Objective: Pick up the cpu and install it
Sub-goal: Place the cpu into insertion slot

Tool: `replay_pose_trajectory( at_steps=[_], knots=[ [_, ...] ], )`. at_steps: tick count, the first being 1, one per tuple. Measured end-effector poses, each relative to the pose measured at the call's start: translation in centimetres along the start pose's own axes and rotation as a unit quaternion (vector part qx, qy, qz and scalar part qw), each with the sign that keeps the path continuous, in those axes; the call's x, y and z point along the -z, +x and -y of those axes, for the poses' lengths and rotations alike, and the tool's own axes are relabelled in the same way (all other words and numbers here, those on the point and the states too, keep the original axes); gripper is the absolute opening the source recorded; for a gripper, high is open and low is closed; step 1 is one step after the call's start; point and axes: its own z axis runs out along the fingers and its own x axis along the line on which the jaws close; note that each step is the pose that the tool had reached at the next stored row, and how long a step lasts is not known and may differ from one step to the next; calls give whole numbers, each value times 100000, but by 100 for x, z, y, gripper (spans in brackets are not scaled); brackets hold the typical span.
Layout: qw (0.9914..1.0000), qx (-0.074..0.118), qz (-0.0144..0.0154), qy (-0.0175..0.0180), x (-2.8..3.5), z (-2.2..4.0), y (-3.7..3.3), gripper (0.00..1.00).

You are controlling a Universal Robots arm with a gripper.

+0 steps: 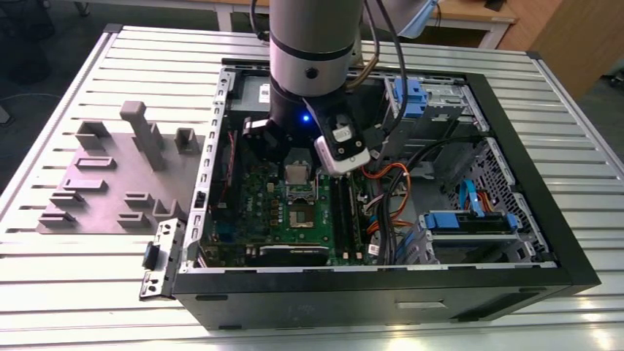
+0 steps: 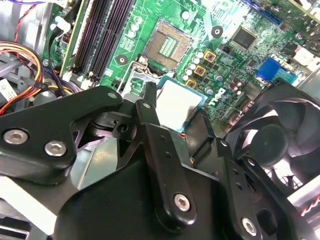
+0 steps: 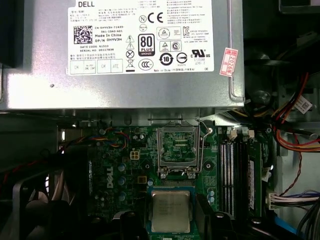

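The cpu (image 2: 181, 100) is held by its two opposite edges between the black fingers (image 2: 150, 120) of the gripper (image 2: 175, 106), which are drawn in narrowly to the chip's width. In the first wrist view the cpu (image 3: 171, 211) is seen silvery side up over the green motherboard (image 3: 117, 170), just beside the open socket (image 3: 177, 147) and not seated in it. In the second wrist view the socket (image 2: 167, 45) is shown with its contacts bare, and the motherboard (image 2: 235, 20) is spread around it. Black memory slots (image 2: 100, 35) are set on one side of the socket, and a black fan (image 2: 272, 135) is mounted on the other side. A large grey box with a white label (image 3: 125, 85) is fitted beyond the socket. All of this is contained in an open black computer case (image 1: 390, 292), into which the arm (image 1: 312, 51) is lowered from above. Orange and red cables (image 1: 385, 179) and blue drive brackets (image 1: 468, 223) are packed into the case towards the exterior view's right. The case is laid on a slatted metal table (image 1: 98, 292), and a grey fixture plate (image 1: 107, 190) with upright blocks is placed on the table at the exterior view's left. Wooden furniture (image 1: 575, 36) is seen at the far right.
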Motion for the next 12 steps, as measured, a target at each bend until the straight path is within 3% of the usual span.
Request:
replay_pose_trajectory(
  at_steps=[12],
  knots=[
    [100000, -2, -3, -8, -43, 12, -1, 47]
  ],
)
